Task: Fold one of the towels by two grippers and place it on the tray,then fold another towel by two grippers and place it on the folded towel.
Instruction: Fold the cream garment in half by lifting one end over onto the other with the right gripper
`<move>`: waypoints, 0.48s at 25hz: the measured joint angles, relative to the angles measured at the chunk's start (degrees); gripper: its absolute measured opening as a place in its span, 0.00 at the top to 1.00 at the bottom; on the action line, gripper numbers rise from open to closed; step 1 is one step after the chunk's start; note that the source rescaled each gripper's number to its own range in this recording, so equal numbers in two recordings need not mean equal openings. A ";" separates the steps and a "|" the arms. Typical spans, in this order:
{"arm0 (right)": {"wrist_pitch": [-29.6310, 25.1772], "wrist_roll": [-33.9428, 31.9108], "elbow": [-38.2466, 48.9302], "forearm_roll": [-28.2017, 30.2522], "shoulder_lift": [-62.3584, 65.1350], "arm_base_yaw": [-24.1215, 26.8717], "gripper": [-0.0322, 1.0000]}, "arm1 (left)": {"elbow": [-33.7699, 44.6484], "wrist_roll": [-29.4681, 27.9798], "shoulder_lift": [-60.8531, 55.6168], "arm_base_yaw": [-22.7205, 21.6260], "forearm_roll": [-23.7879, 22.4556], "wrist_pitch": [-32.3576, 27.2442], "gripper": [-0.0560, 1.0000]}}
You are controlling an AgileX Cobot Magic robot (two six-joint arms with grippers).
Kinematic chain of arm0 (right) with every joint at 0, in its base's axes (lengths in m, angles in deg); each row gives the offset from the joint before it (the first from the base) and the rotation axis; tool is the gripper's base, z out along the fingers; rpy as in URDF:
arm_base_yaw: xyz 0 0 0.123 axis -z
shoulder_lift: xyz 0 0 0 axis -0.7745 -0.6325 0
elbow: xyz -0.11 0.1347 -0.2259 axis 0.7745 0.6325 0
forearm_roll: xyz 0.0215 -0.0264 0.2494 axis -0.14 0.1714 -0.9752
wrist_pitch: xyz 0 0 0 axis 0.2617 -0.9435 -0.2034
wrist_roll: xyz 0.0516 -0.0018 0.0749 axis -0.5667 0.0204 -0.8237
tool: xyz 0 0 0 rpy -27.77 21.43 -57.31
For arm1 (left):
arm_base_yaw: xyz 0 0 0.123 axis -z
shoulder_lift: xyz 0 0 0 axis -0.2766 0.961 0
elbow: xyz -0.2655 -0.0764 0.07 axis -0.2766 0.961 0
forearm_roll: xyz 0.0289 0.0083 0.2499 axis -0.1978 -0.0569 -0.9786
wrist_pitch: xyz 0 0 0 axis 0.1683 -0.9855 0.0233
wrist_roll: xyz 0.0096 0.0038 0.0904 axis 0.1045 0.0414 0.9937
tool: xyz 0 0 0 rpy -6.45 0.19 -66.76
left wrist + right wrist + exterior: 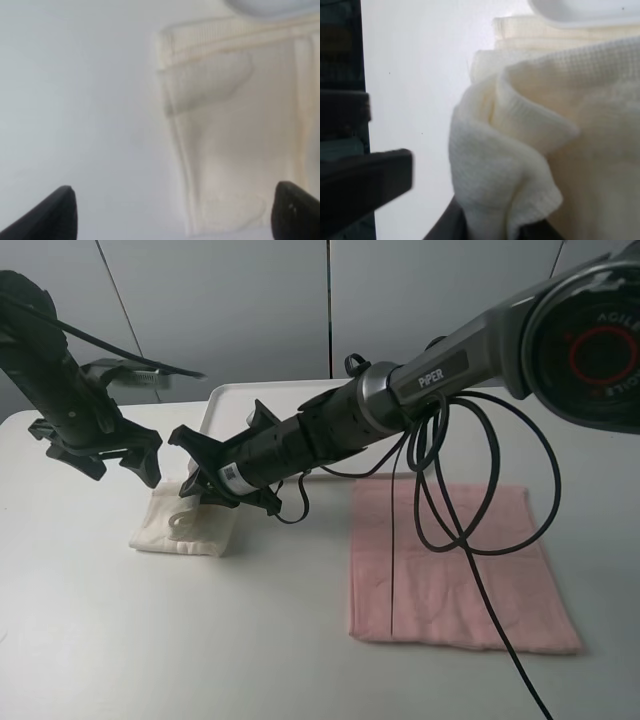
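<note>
Table (180, 640): white, with wide bare room in front and at the left.
Tray (240, 400): white, at the back; its front left corner is just beside the cream towel.
Cream towel (200, 530): folded into a small rectangle, flat on the table in front of the tray, with ribbed hems stacked and one fold raised.
Pink towel (450, 560): spread flat, well apart on the right, crossed by cables (480, 500).
Left gripper (125, 465): spread wide, empty, above the cream towel's left edge.
Right gripper (195, 475): reaches across the middle, pinching the raised fold.
</note>
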 joint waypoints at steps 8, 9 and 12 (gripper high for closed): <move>3.06 -0.12 -3.91 0.00 -0.05 -2.31 0.48 | -4.90 0.34 -2.38 0.00 -2.04 -6.38 0.00; 3.09 0.00 -4.15 -0.04 -0.05 -2.44 0.44 | -4.90 0.34 -2.38 0.00 -2.04 -6.95 0.00; 3.19 0.00 -4.30 -0.04 -0.05 -2.54 0.32 | -4.90 0.45 -2.38 0.00 -2.20 -7.47 0.00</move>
